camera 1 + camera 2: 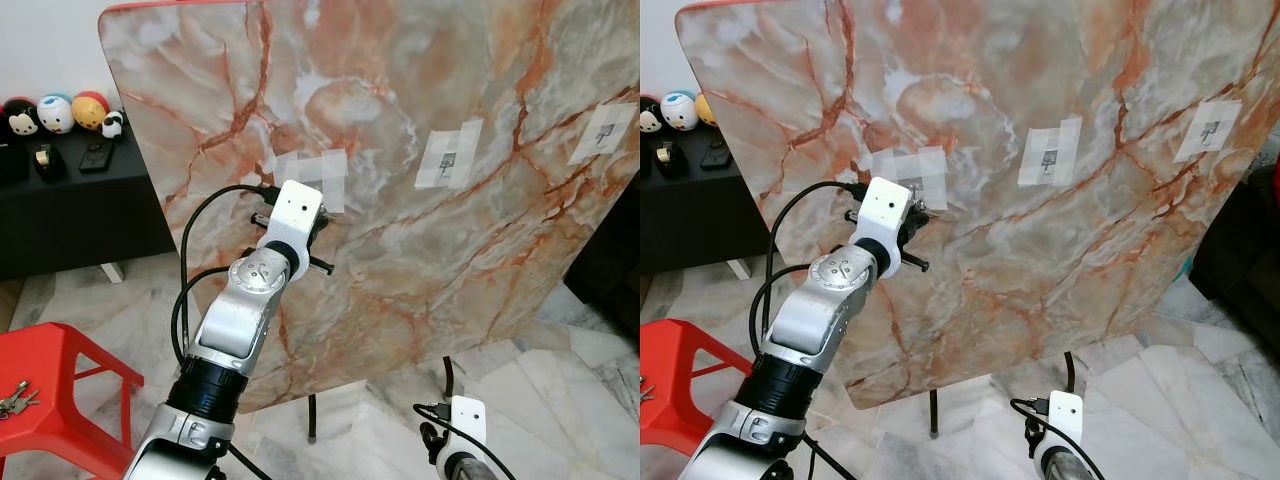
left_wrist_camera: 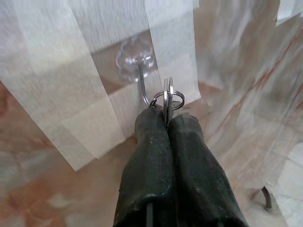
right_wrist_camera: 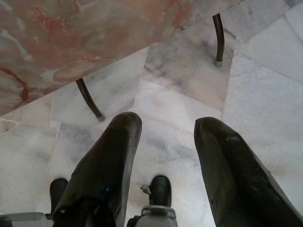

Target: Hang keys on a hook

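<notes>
While its fingers pinch a key ring (image 2: 166,97) against the clear hook (image 2: 140,78), the left gripper (image 2: 168,124) is just off the taped marble board (image 1: 420,260)

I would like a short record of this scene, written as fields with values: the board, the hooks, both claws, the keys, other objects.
board: marble-pattern tabletop standing tilted on thin legs
hooks: three taped to the board; the left hook is clear plastic with a metal prong
left claw: left claw raised at the left hook, shut on a key ring that touches the prong
right claw: right claw low over the marble floor, open
other keys: spare keys on a red stool
background: plush toys on a black cabinet
</notes>
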Robot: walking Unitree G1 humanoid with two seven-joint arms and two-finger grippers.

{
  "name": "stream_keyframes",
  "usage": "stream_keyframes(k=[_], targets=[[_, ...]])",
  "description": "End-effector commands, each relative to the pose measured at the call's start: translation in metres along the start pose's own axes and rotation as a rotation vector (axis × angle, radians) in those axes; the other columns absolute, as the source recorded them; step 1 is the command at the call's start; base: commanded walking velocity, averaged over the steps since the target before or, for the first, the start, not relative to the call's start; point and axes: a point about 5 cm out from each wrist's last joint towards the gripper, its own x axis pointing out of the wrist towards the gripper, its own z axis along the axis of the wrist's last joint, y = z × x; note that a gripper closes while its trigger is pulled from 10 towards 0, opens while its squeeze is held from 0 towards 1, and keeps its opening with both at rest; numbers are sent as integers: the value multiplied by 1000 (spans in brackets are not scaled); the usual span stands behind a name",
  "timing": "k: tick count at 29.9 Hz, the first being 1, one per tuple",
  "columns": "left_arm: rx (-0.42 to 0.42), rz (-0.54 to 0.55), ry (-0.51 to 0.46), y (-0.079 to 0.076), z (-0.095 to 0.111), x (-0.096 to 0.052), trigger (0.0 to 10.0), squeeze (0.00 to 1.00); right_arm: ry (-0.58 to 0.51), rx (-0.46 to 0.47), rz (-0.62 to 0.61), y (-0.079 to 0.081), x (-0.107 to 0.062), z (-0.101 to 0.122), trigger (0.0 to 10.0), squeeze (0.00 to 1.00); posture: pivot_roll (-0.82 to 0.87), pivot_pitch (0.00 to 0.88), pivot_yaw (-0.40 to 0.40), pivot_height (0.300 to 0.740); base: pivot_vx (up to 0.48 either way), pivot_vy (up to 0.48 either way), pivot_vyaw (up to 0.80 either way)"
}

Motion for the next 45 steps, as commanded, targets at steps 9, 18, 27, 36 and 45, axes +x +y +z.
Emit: stream_keyframes(k=[9, 18, 27, 36, 45], targets=[[-148, -51, 25, -6, -5, 1, 10000, 0, 4, 2, -10, -4, 0, -1, 10000, 0, 90, 0, -57, 740, 0, 0, 0], [-131, -51, 39, -7, -9, 0, 10000, 0, 1, 1, -7, -1, 0, 0, 10000, 0, 91, 0, -58, 740, 0, 0, 0], [-32, -136, -69, -12, 7, -7, 10000, 0, 1, 2, -7, -1, 0, 0, 10000, 0, 93, 0, -57, 740, 0, 0, 0], [321, -549, -45, -32, -4, -41, 10000, 0, -1, 1, -5, -1, 0, 1, 10000, 0, 104, 0, -57, 740, 0, 0, 0], [603, -569, 311, 6, -80, -71, 10000, 0, 0, -3, -8, -2, 0, 1, 10000, 0, 109, 0, -56, 740, 0, 0, 0]])
